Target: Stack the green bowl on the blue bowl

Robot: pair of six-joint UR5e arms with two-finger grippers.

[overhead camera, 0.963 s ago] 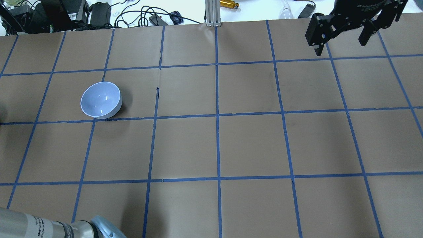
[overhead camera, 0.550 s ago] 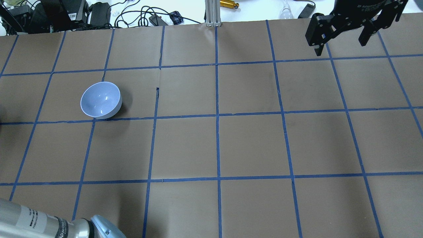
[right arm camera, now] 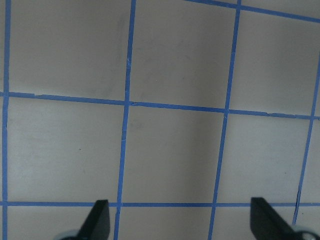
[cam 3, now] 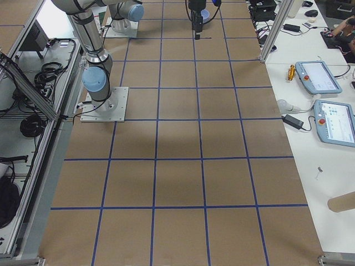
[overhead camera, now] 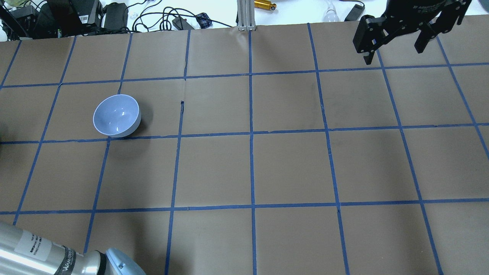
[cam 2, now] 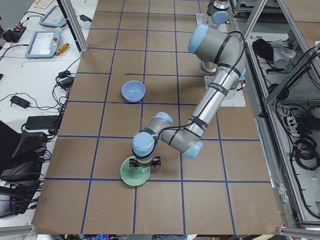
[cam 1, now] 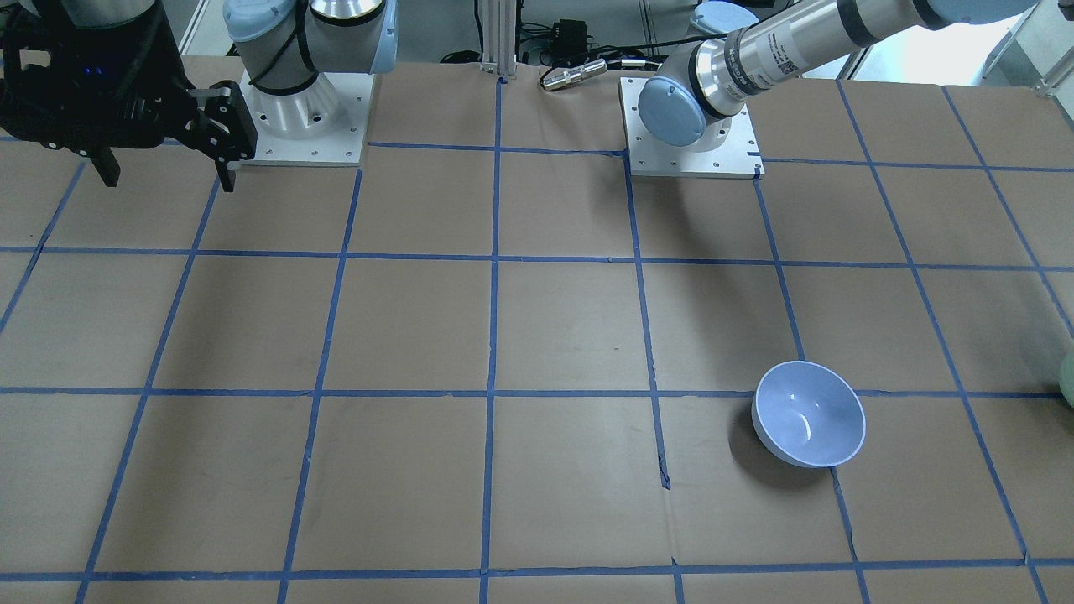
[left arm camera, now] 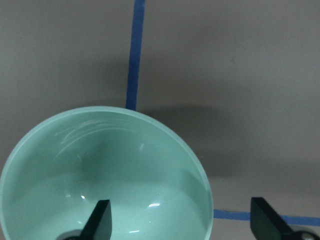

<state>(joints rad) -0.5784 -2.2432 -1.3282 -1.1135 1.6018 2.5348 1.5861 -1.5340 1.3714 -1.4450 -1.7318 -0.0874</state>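
You find the green bowl [cam 2: 135, 175] upright on the desk [overhead camera: 290, 168] at its left end, out past the left edge of the overhead view; in the front-facing view only a sliver of it [cam 1: 1068, 377] shows at the frame edge.

The left gripper [cam 2: 145, 161] is down at this bowl, pointing straight at the desk; its fingers [left arm camera: 100, 222] stand wide apart and straddle the near side of the rim, 1 inside the bowl [left arm camera: 100, 170] and 1 outside it over the bare desk. They grip nothing yet; whether the inner finger touches the bowl wall cannot be told.

The blue bowl [overhead camera: 116, 115] sits upright and empty in the left half of the desk, well apart from the green bowl and farther in toward the middle; its near edge touches a line of the blue tape grid [overhead camera: 251, 133].

The right gripper [overhead camera: 395, 51] hangs above the right part of the desk, well clear of the surface and of both bowls; its 2 fingers [right arm camera: 100, 217] are spread wide with nothing between them, and its wrist camera shows you only brown desk and tape lines below.
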